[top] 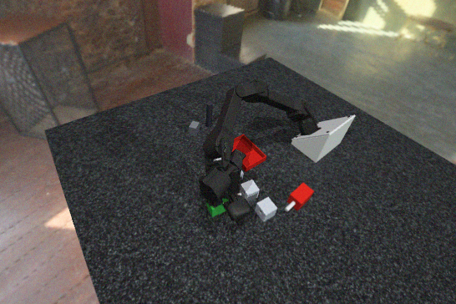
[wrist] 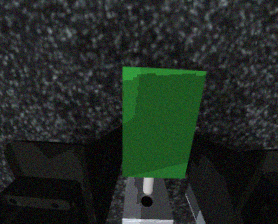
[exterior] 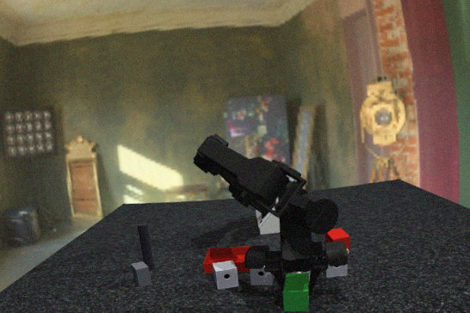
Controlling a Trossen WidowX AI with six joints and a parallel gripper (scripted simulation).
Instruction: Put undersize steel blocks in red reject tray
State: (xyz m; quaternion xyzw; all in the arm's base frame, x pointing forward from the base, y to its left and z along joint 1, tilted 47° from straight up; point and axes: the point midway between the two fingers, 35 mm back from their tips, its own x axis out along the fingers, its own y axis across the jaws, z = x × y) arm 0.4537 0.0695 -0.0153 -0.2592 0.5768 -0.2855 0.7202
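Arm pose: dark arm (top: 227, 118) (exterior: 258, 177) bent high over the table (top: 167, 251) (exterior: 108, 237) (wrist: 50, 50), its front part reaching down toward the row of blocks.
Jaws: gripper (top: 222, 205) (exterior: 297, 273) (wrist: 150, 129) pinching the green gauge (top: 216, 210) (exterior: 296, 293) (wrist: 160, 125) by its handle.
Gauge position: outside the row; its pale pin (wrist: 148, 186) points at a steel block (top: 250, 190) (wrist: 132, 197), near the round hole in the wrist view. Whether the tip touches the block, I cannot tell.
Other blocks: one (top: 266, 209) (exterior: 337, 271) stands at one end of the row, and two more (exterior: 225, 275) (exterior: 262, 276) stand near the red tray (top: 260, 160) (exterior: 208, 266), outside it.
Hidden: arm and gripper cover part of the tray and row from above; in the exterior view the gauge's pin is out of sight. The wrist view cuts off the facing block at its lower edge.
Red gauge: a blocky red handle (top: 301, 195) (exterior: 337, 237) with a white pin, lying apart from the row.
Surfaces: speckled charcoal tabletop; plain pale gray cubes with dark round bores; boxy, flat-sided green handle.
Farther off: angular white wedge (top: 330, 143) (exterior: 268, 224), slim dark post (top: 209, 115) (exterior: 145, 246), small gray block (top: 194, 127) (exterior: 141, 273) near the post.
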